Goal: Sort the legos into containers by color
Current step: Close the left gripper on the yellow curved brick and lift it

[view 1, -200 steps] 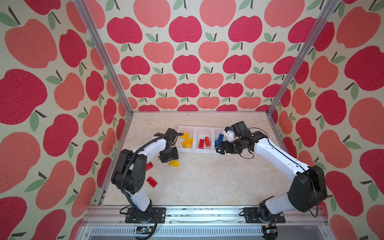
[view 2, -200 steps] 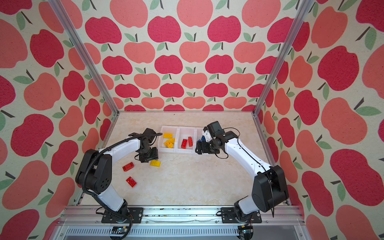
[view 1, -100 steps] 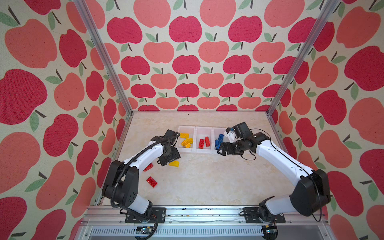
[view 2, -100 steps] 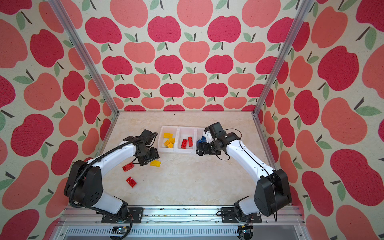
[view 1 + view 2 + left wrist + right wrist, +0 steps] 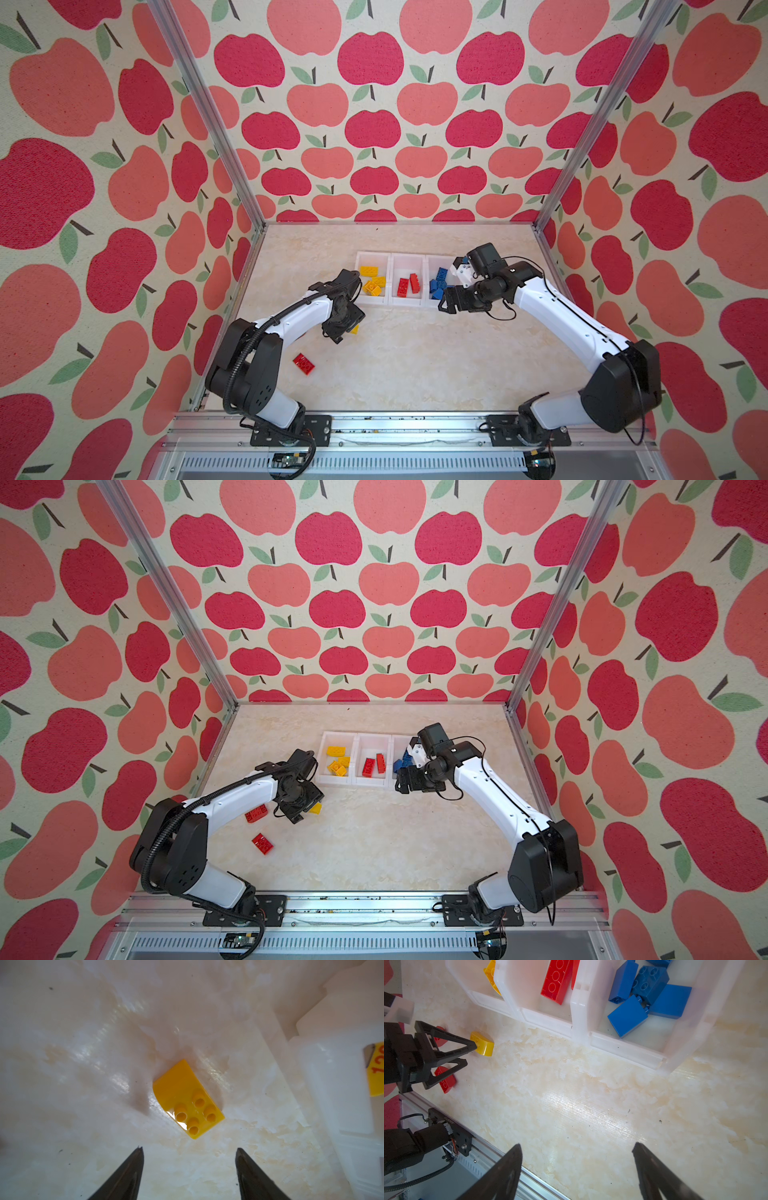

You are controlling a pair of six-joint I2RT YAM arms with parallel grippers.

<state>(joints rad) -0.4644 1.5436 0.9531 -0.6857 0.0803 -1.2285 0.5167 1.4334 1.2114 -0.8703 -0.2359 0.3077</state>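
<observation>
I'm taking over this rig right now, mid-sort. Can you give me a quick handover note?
Left gripper: jaws open, empty, over the rounded yellow brick on the table.
Right gripper: jaws open, empty, by the front of the blue bin.
Done: bins hold yellow legos, red legos, blue legos, one colour each.
To do: the rounded yellow brick, a red brick and a second red brick, all loose on the table.

The left tool [image 5: 189, 1148] points steeply downward, jaws parted and empty, while the right tool [image 5: 576, 1144] slants down, spread wide and empty.
</observation>
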